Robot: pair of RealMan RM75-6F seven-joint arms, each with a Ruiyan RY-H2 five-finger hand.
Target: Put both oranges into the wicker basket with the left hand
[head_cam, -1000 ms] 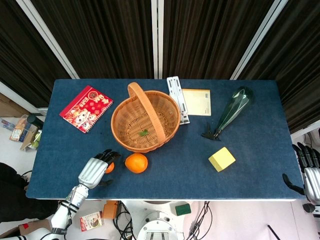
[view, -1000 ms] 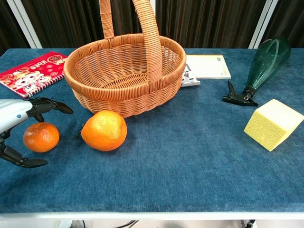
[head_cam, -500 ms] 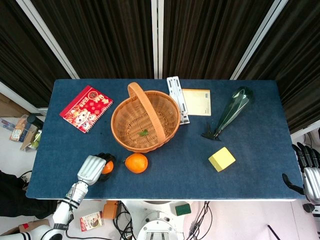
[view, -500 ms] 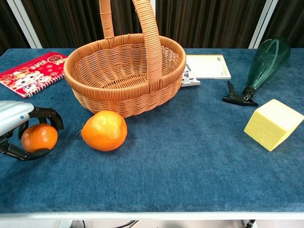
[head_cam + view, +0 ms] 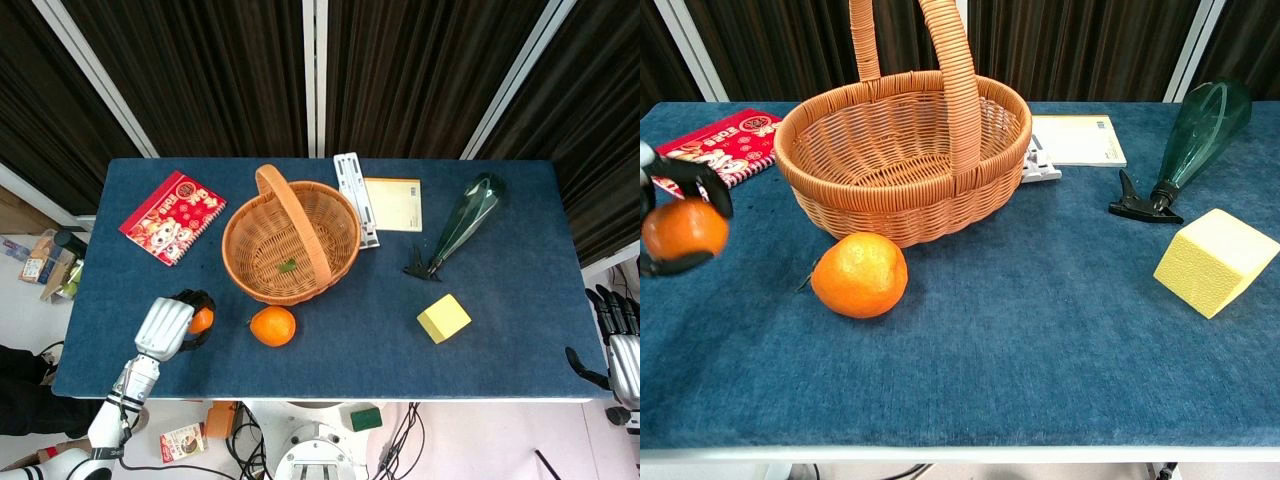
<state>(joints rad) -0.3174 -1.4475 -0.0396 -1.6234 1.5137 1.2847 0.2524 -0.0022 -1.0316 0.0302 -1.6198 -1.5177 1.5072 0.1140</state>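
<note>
My left hand (image 5: 168, 324) grips a small orange (image 5: 201, 320), lifted off the table at the front left; in the chest view the small orange (image 5: 684, 228) hangs at the left edge with dark fingers (image 5: 702, 178) curled around it. A larger orange (image 5: 272, 326) (image 5: 859, 275) lies on the blue cloth just in front of the wicker basket (image 5: 252, 262) (image 5: 900, 180). The basket stands upright with its handle up; only a small green leaf lies inside. My right hand (image 5: 618, 345) hangs off the table's right edge, fingers apart, holding nothing.
A red notebook (image 5: 172, 217) lies left of the basket. Behind it to the right are a white strip (image 5: 355, 196) and a yellow pad (image 5: 393, 204). A green spray bottle (image 5: 462, 222) and a yellow sponge block (image 5: 443, 318) sit on the right side.
My left hand closed its fingers around the small orange, then lifted it off the cloth and drew it leftward. The large orange and the right hand stayed put.
</note>
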